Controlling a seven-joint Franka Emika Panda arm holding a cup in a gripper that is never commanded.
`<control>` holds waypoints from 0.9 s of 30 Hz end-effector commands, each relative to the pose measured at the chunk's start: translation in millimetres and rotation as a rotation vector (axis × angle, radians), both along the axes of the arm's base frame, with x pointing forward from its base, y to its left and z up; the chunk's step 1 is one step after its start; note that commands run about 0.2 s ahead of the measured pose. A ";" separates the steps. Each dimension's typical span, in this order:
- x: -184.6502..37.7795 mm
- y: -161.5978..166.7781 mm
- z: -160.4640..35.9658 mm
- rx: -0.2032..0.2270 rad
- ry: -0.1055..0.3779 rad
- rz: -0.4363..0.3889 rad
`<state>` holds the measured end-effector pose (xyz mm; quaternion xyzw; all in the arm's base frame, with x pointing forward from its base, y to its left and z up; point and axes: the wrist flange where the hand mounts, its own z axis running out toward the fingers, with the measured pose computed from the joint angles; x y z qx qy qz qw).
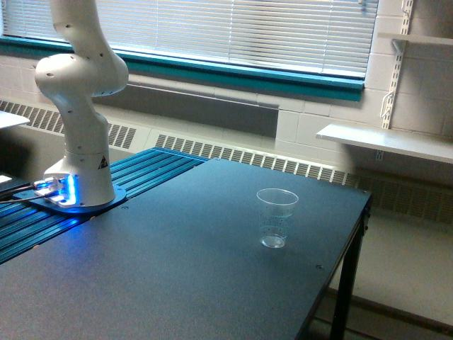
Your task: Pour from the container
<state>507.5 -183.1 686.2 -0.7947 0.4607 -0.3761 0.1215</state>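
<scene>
Only the white arm's base and lower links [79, 106] show, at the exterior view's left; they rise out of the top of the frame, so my gripper is out of view. The small smooth clear container is out of view too. A tapered clear cup with faint printed measuring lines [276, 217] stands upright on the dark table [177, 283], right of centre and well apart from the arm's base. It looks empty.
The arm's base glows blue on a ribbed blue mount [134, 185] at the table's left. The table's right edge [350, 262] drops to the floor. Window blinds, a radiator and white wall shelves [386, 140] line the back.
</scene>
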 end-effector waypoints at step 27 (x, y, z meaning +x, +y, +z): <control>-71.0 187.7 -144.9 0.045 0.338 0.126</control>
